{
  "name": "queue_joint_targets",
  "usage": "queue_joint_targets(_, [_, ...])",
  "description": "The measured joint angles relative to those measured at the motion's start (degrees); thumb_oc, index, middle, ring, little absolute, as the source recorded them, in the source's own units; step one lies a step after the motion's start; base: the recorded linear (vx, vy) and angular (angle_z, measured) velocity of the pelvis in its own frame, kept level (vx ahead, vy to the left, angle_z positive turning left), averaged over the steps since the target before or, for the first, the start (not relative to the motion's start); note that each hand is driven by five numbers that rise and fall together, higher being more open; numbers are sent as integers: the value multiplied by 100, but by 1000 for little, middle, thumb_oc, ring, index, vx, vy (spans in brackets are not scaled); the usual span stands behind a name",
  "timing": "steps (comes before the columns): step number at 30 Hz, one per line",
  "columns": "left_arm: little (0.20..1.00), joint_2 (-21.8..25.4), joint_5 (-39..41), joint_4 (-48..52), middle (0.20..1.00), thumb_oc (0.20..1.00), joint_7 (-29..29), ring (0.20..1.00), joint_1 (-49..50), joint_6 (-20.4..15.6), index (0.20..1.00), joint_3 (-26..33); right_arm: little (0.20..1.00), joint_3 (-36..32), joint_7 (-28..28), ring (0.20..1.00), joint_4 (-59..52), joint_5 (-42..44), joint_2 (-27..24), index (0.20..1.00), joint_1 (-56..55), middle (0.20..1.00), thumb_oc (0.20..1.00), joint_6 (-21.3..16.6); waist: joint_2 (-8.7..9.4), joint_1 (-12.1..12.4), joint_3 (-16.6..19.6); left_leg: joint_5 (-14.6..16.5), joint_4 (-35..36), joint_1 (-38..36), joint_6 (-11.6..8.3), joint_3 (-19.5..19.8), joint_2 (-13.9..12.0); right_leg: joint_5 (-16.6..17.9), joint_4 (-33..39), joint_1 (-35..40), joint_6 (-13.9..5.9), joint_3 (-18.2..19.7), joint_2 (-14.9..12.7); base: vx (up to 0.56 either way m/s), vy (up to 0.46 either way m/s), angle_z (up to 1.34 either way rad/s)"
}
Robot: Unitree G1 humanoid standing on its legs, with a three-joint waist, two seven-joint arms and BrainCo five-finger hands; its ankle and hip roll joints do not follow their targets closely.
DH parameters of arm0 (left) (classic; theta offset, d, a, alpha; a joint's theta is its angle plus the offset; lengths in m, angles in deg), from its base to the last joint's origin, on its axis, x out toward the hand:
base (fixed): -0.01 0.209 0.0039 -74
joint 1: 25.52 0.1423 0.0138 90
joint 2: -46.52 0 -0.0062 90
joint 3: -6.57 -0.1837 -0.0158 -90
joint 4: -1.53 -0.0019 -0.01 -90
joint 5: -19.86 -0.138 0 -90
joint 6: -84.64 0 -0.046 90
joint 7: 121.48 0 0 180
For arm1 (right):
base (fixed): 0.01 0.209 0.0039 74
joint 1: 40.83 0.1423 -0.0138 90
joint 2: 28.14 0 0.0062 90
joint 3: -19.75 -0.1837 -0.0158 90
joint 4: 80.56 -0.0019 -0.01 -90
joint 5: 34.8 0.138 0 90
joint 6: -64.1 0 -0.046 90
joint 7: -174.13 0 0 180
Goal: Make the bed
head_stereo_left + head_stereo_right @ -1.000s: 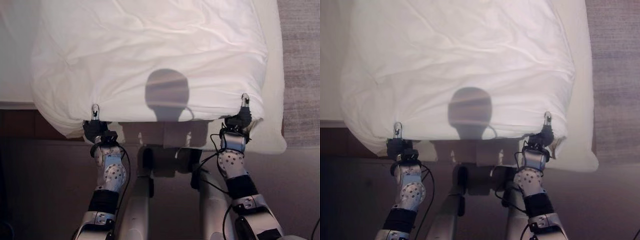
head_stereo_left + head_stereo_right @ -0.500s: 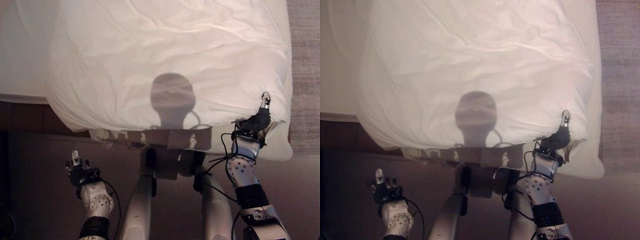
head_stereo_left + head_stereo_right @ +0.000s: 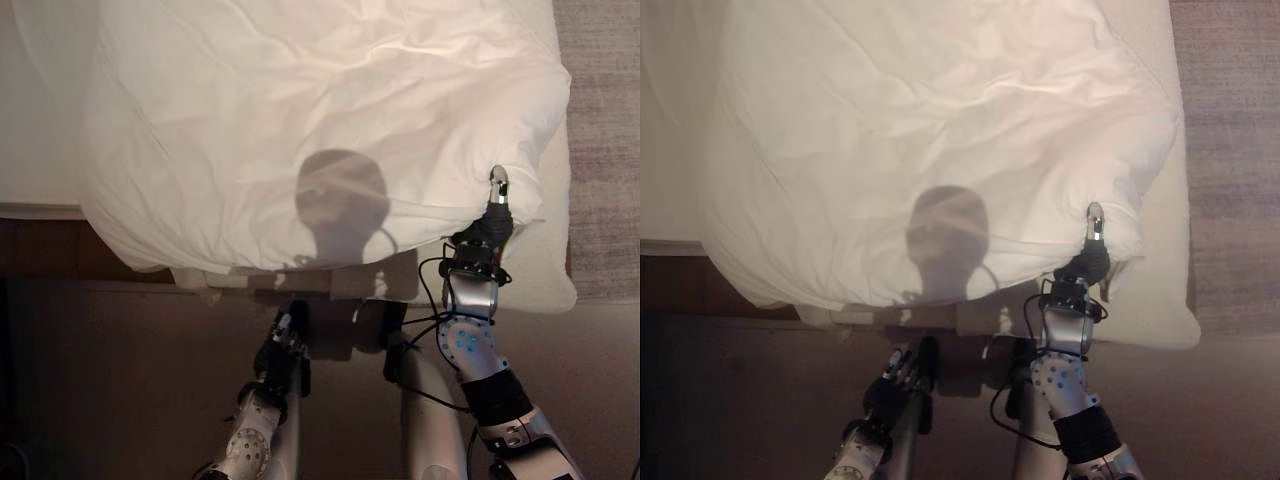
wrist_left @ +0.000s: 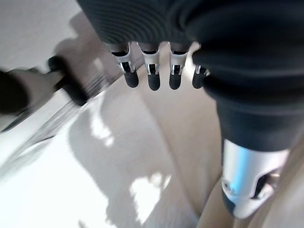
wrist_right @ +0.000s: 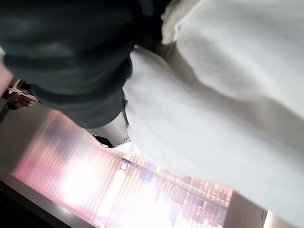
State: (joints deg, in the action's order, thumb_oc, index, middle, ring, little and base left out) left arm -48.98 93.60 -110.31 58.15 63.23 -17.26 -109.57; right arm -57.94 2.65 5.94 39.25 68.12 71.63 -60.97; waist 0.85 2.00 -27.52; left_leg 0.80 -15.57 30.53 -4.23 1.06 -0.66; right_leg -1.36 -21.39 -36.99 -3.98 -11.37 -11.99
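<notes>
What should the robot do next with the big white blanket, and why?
Probably bring the left hand back up to the near left edge of the white blanket and grab it. That hand hangs low, open, holding nothing, while the right hand is at the blanket's near right corner. The left side sags over the bed's edge, so pulling it evenly likely needs both hands.

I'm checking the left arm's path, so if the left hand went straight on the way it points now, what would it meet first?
Probably the overhanging edge of the white duvet. The left hand hangs low, fingers pointing up toward the bed's foot, but depth is unclear.
</notes>
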Motion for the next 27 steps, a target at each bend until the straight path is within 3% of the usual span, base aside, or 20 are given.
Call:
queue_joint_targets(5, [1000,112,78,16,1000,1000,316,1000,-577,265,1000,-354,200,315,-202,200,-10,280,45,200,1,200,200,-2,24,-128,-5,8,-15,-112,14,-5,1,14,43,144,-19,-3,1,0,0,0])
queue_joint_targets(11, [1000,-152,255,-2,1000,1000,443,1000,-1182,376,1000,-690,200,542,-295,200,-13,386,70,200,-8,200,200,12,56,-299,-2,24,-10,-87,67,-59,5,104,176,143,-55,25,17,-8,4,-4])
queue_joint_targets(18, [1000,-717,409,-233,1000,1000,443,1000,-1974,252,1000,-706,200,628,-311,200,-12,438,68,200,-1,200,200,13,110,-294,24,44,-15,-97,60,-98,6,120,184,141,-61,88,24,0,1,-3])
queue_joint_targets(27, [1000,-720,536,-269,1000,1000,360,1000,-2155,-41,1000,-384,200,636,-316,200,-12,499,257,200,-3,200,200,12,333,-292,154,53,-27,-96,60,-114,7,121,185,136,-61,110,25,0,0,0])
